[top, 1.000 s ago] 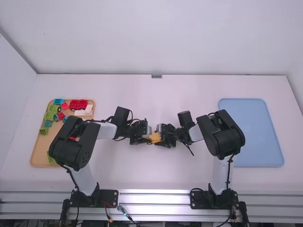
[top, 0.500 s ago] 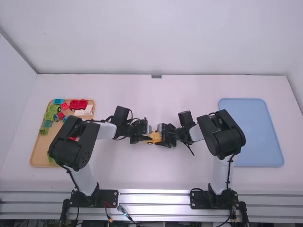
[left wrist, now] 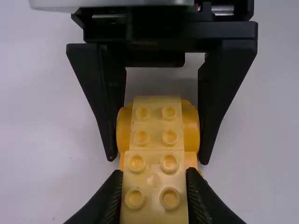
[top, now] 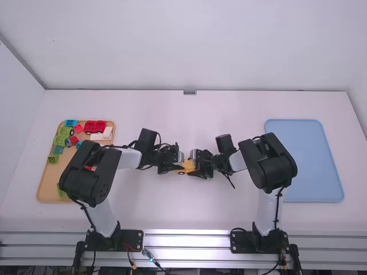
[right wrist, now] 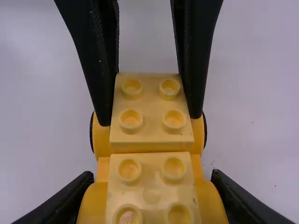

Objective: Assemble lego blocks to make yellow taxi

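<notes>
Between the two grippers, near the middle of the table, is a yellow wheeled base with yellow blocks on top. The left gripper is at its left side and the right gripper at its right. In the left wrist view, the left gripper is shut on the near yellow block, while the farther block sits between the right gripper's fingers. The right wrist view has the right gripper shut on the base's rounded yellow sides, beside the near studded block.
At the left, a wooden tray holds green, blue, red and white blocks, partly under the left arm. A blue tray lies at the right, and the right arm's elbow overlaps its near-left part.
Beside the left gripper, more of the yellow base and a dark wheel show than a second ago. Both arms have otherwise hardly moved.
</notes>
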